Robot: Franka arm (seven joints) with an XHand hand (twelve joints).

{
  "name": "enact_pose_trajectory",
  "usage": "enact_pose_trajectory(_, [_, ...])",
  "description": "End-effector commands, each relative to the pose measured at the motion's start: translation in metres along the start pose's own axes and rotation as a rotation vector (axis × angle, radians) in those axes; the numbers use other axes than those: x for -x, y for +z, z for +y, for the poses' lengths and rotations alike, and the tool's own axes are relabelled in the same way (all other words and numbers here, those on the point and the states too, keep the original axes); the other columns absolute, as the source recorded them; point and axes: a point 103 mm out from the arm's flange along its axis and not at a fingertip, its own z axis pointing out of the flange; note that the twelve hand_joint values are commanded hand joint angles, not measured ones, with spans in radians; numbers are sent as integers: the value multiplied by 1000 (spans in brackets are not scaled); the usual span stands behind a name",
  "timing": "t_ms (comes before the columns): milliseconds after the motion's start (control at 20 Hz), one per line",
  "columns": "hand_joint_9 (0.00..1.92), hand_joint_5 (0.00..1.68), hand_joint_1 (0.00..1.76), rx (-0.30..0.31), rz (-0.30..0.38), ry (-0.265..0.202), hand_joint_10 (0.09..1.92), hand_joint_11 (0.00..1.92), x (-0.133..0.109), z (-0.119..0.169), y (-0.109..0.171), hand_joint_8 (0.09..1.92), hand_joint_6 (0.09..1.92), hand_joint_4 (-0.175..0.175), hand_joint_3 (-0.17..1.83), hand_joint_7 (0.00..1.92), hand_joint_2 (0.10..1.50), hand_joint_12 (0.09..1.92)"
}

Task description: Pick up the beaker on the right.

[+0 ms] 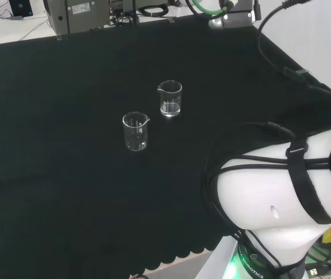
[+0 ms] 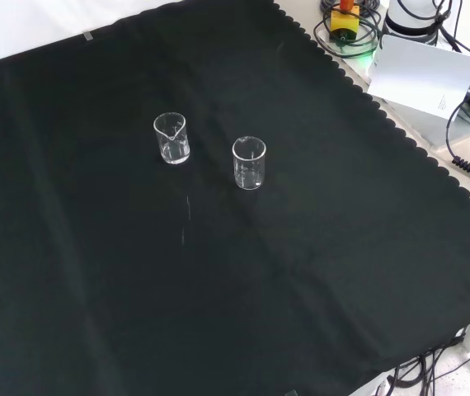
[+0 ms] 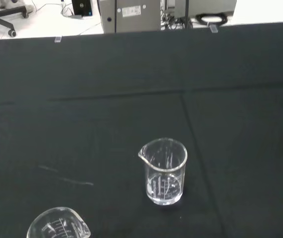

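Note:
Two small clear glass beakers stand upright on the black cloth. In the head view one beaker [image 1: 170, 98] is farther and to the right, the other beaker [image 1: 135, 131] nearer and to the left. In the front view they appear as a left beaker [image 2: 171, 138] with a spout and a right beaker [image 2: 249, 162]. The wrist view has one whole beaker [image 3: 164, 171] in the middle and the rim of the second beaker [image 3: 58, 229] at the picture's edge. The farther beaker in the head view holds a little clear liquid; the other looks empty.
The arm's own white link [image 1: 281, 197] with black cables fills the head view's lower right. Grey equipment [image 1: 84, 14] stands beyond the cloth's far edge. Cables and a white box [image 2: 423, 76] lie off the scalloped cloth edge in the front view.

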Motion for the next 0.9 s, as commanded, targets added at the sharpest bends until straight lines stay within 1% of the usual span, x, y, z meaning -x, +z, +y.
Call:
enact_pose_trajectory(50, [312, 296, 553, -35, 85, -12, 498, 0, 20, 53, 57, 455, 87, 22, -136, 98, 1215, 1356])
enact_pose_trajectory(150, [293, 298, 598, -47, 114, -30, 564, 0, 27, 72, 71, 463, 87, 21, -166, 102, 1200, 1371])
enact_pose_trajectory(250, [289, 299, 624, -60, 150, -41, 589, 0, 35, 88, 86, 468, 87, 21, -174, 106, 1180, 1380])
enact_pose_trajectory(450, [287, 300, 655, -91, 193, -48, 607, 0, 47, 117, 110, 473, 87, 21, -175, 110, 1142, 1387])
enact_pose_trajectory(600, [288, 299, 690, -86, 228, -56, 615, 0, 55, 136, 125, 476, 87, 20, -175, 112, 1107, 1388])
enact_pose_trajectory(700, [280, 300, 712, -97, 240, -70, 614, 0, 58, 148, 135, 478, 87, 20, -175, 113, 1091, 1388])
enact_pose_trajectory(900, [178, 277, 730, -141, 259, -104, 593, 0, 61, 166, 158, 462, 87, 21, -175, 68, 1068, 1277])
